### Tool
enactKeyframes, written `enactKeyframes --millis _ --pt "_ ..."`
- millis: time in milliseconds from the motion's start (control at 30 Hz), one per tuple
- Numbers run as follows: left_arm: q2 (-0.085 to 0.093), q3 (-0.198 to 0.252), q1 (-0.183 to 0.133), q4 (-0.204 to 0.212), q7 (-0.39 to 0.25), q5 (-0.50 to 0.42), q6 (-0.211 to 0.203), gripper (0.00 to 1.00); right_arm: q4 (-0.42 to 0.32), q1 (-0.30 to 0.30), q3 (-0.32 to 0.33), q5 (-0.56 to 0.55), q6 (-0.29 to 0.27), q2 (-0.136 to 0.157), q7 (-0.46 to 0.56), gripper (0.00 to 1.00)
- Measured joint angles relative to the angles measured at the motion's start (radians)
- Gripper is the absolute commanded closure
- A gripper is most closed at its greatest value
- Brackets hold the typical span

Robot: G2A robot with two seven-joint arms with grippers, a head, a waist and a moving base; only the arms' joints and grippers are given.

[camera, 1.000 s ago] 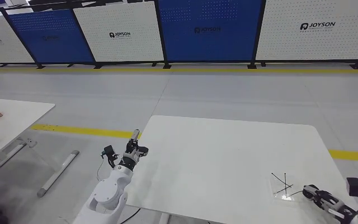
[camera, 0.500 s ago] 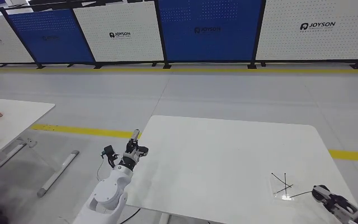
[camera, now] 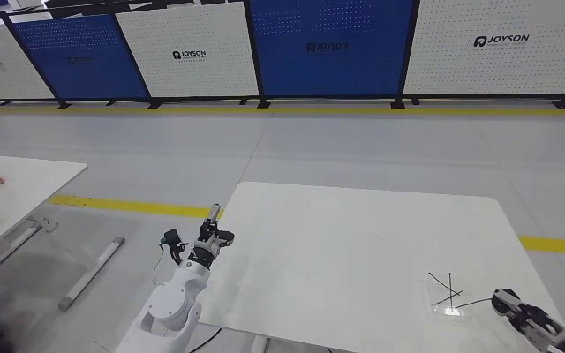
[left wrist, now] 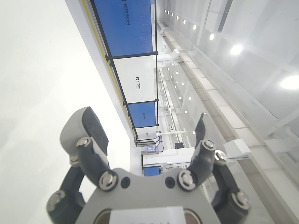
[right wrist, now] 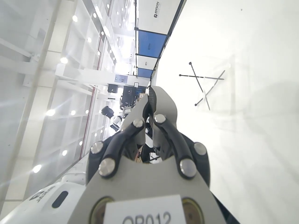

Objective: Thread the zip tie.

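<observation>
The white bench (camera: pixel 353 247) carries a small heap of black zip ties (camera: pixel 448 289) at about 4 o'clock from its middle, toward the near right corner. Three of them lie flat and crossed over one another, on what looks like a clear sheet (right wrist: pixel 231 87) whose edges show only faintly. A stray tie (camera: pixel 473 304) runs out of the heap toward 3 o'clock, its far end just beside the right pincer (right wrist: pixel 149 94); whether the two touch I cannot tell. That pincer is at 3 o'clock from the heap, near the bench's right edge, and it is clenched, its two pads pressed together at the tips.

The left pincer (left wrist: pixel 144 121) is at the bench's 9 o'clock edge, well apart from the ties, with most of the bench's width between. It is released: its fingers (left wrist: pixel 94 127) stand wide, and it points along the edge toward 12 o'clock.

Beyond the bench at 12 o'clock, past grey floor crossed by a yellow line (camera: pixel 132 206), blue and white pegboard panels (camera: pixel 331 44) stand in a row
</observation>
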Motion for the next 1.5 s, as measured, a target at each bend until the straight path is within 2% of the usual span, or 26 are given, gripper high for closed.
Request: enactKeyframes --millis 200,333,800,967,1033,1167,1233,1500 --pt "0.0 0.0 0.0 0.0 0.0 0.0 0.0 0.0 -0.105 -0.087 0.01 0.123 -0.063 -0.017 -0.078 1.0" --pt "0.0 0.0 0.0 0.0 0.0 0.0 0.0 0.0 -0.168 -0.132 0.007 0.108 -0.072 -0.022 -0.127 1.0" --pt "0.0 0.0 0.0 0.0 0.0 0.0 0.0 0.0 -0.17 -0.127 0.002 0.115 -0.072 -0.024 -0.135 1.0" --pt "0.0 0.0 0.0 0.0 0.0 0.0 0.0 0.0 -0.14 -0.09 -0.03 0.203 -0.149 -0.035 -0.166 1.0" --pt "0.0 0.0 0.0 0.0 0.0 0.0 0.0 0.0 -0.153 -0.077 -0.046 0.211 -0.166 -0.04 -0.189 1.0" --pt "0.0 0.0 0.0 0.0 0.0 0.0 0.0 0.0 -0.223 -0.061 -0.1 0.1 -0.166 -0.063 -0.328 1.0" --pt "0.0 0.0 0.0 0.0 0.0 0.0 0.0 0.0 -0.225 -0.057 -0.13 0.043 -0.166 -0.069 -0.379 1.0" --pt "0.0 0.0 0.0 0.0 0.0 0.0 0.0 0.0 -0.222 -0.057 -0.131 0.04 -0.166 -0.069 -0.381 1.0"
